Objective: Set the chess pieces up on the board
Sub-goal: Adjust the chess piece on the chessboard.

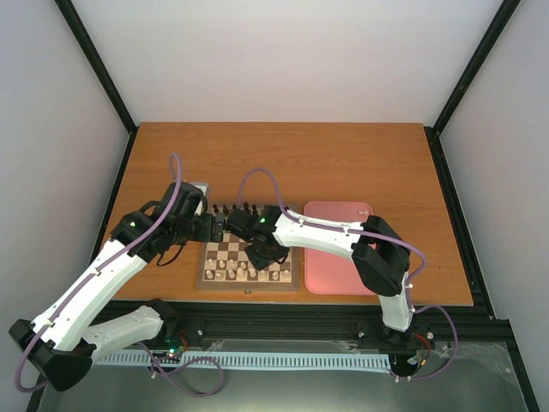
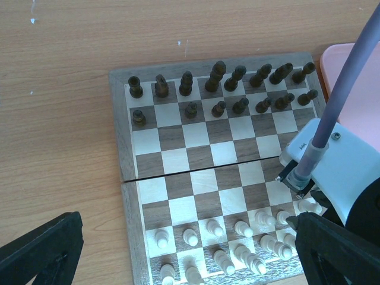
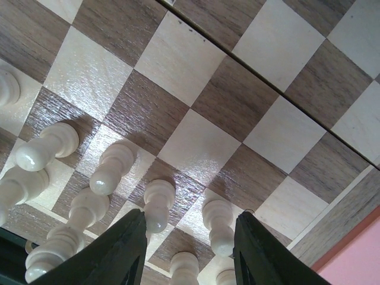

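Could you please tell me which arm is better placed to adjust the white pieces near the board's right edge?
Right. The right claw hangs low over the white pieces, open jaws astride two. The left claw, also open, is higher and farther from them.

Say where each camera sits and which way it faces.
Top external: above, behind the robot, looking down on table, board, pink tray; left arm, right arm show.
Left wrist: above the board, looking down; left gripper's fingers at bottom corners, right arm at right.
Right wrist: low over cream pieces; right gripper's fingers frame them.
All share the board.
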